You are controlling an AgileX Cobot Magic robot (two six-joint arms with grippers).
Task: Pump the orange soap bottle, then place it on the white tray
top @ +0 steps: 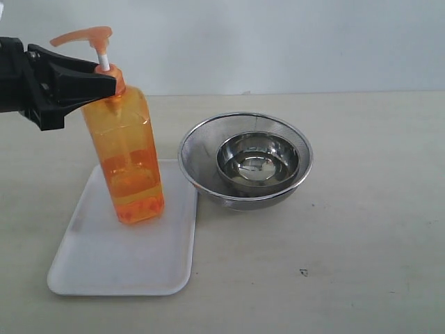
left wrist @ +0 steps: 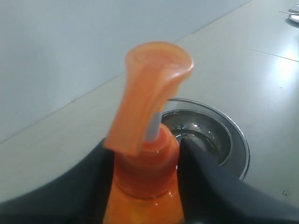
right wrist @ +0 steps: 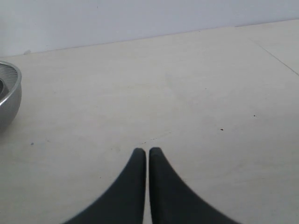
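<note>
The white tray (top: pixel 104 264) lies near left; the steel strainer bowl (top: pixel 201 139) sits just right of it. The orange soap bottle (top: pixel 128 160) is held slightly tilted over the tray's far half. My left gripper (top: pixel 108 82) clamps its collar below the pump. I judge the plastic smooth, stiff, part-filled: hold the collar. My right gripper (right wrist: pixel 147 156) is closed, empty.

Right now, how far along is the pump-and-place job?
Not done yet: the orange soap bottle is still held, leaning slightly, over the white tray, beside the steel strainer bowl. In hand: the left gripper is clamped on the bottle's neck under the raised pump head. Left: set it down, let go and pull away. Whether it was pumped cannot be told here. The right gripper is shut, over the table.
</note>
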